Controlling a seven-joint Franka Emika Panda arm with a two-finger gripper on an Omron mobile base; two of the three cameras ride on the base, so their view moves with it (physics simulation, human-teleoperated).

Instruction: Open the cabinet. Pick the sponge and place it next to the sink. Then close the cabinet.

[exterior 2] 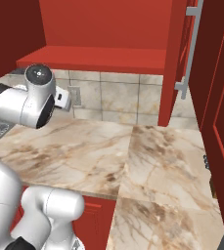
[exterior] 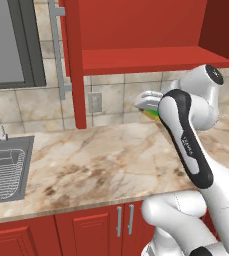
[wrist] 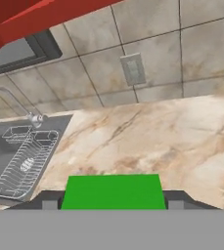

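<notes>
The fingers (wrist: 113,202) sit partly apart, clamped on the green sponge (wrist: 113,191), carried above the marble tabletop (exterior: 101,165) toward the sink (wrist: 15,156). The cabinet (exterior: 136,30) stands open, awaiting closing afterwards.

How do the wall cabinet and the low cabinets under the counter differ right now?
The wall cabinet stands open, its door swung out edge-on; the low cabinets are shut. The wall cabinet has a long vertical silver bar handle; the low cabinets have short silver handles. The wall cabinet hangs above the counter, the low ones sit beneath it. Both are glossy red with silver handles.
</notes>
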